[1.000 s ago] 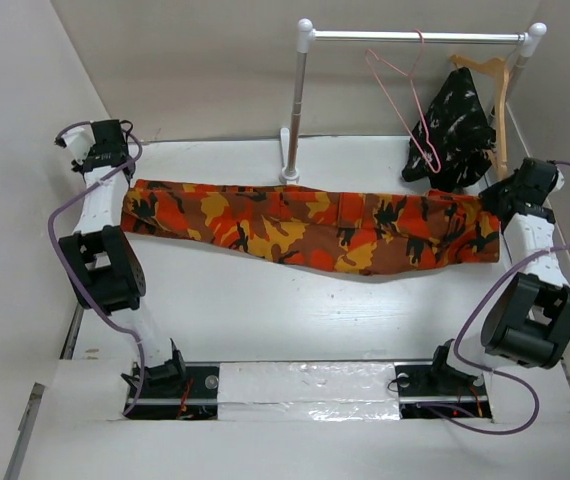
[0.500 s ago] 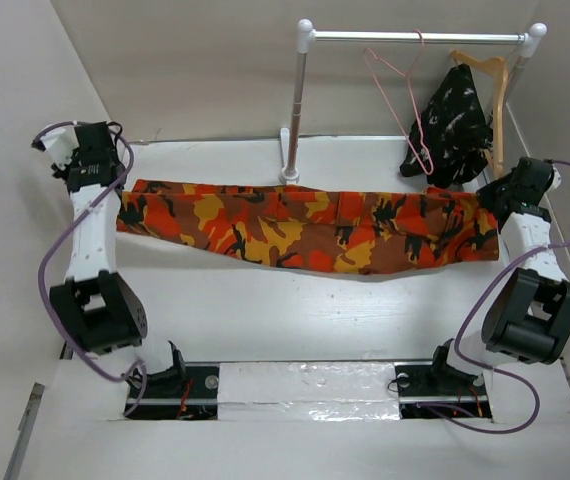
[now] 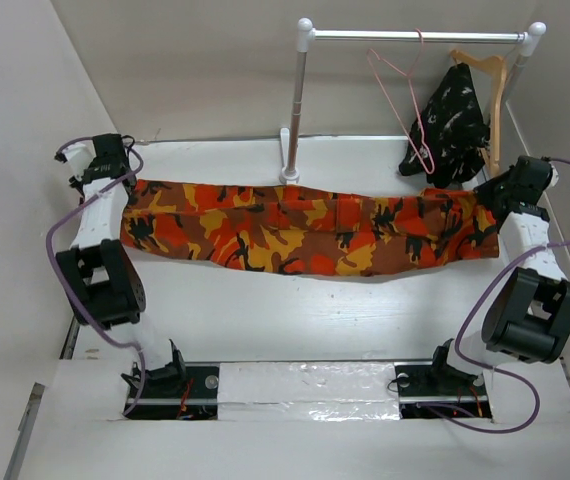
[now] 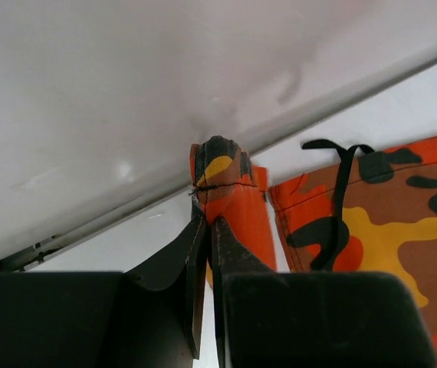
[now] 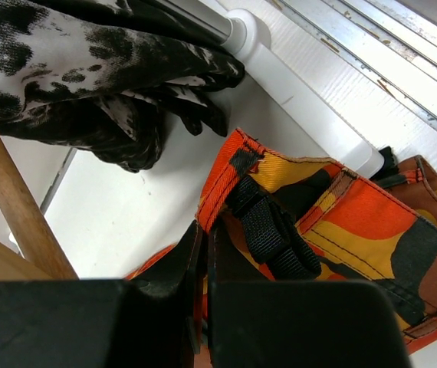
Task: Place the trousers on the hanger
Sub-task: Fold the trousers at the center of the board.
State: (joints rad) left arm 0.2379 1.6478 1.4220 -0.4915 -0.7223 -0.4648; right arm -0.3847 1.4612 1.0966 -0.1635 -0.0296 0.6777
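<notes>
**Trousers spanned crosswise between both arms; hanger on rail**

The long fabric trousers in orange, red, yellow and black camouflage (image 3: pixel 315 232) are spread over the white table (image 3: pixel 265 320). Their long axis runs left to right and sags toward the near side at mid-length.

- **Left end:** the left gripper (image 4: pixel 205 222) has its jaws drawn narrow, pinching a folded tip of the cloth.
- **Right end:** this end carries a black webbing loop (image 5: pixel 268 226). The right gripper (image 5: pixel 203 241) has its jaws nearly together, clamped on the cloth edge just beside that loop.

Whether the midsection touches the table cannot be told.

The thin pink wire hanger (image 3: pixel 402 105) hangs by its hook from the metal rail (image 3: pixel 415 36), beyond the trousers and apart from them. Beside it, a light-brown wooden hanger (image 3: pixel 485 65) bears a black-and-white patterned garment (image 3: pixel 455 125).
</notes>
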